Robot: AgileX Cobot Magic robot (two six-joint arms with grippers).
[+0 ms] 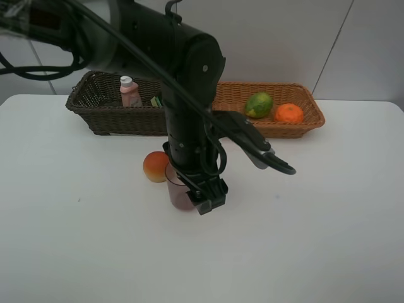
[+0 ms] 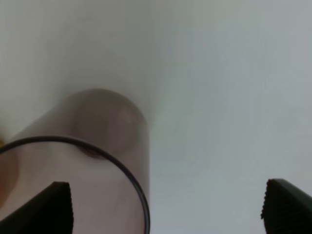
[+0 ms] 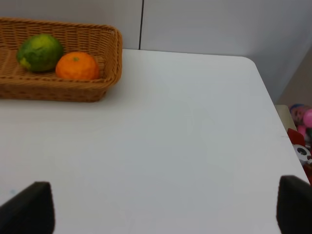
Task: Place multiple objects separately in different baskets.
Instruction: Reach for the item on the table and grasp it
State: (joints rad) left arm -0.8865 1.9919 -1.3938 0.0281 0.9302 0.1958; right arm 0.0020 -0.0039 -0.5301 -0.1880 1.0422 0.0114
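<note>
My left gripper (image 2: 165,207) hangs with its jaws wide apart, holding nothing. Directly under it stands the purple cup (image 2: 97,141), its rim off toward one finger rather than centred between the two. I judge this to be the approach before the pick. Next I should shift sideways until the jaws straddle the cup or its wall, then lower and close gently, since thin plastic may slip or tip. The peach (image 1: 155,166) sits just beside the cup, so I must not nudge it. Beyond them, the dark basket (image 1: 95,113) holds the pink bottle (image 1: 130,92) and looks like the cup's destination. My right gripper (image 3: 163,209) is also spread and empty, well apart from the tan basket (image 3: 114,58), which holds the lime (image 3: 40,51) and the orange (image 3: 77,66).
</note>
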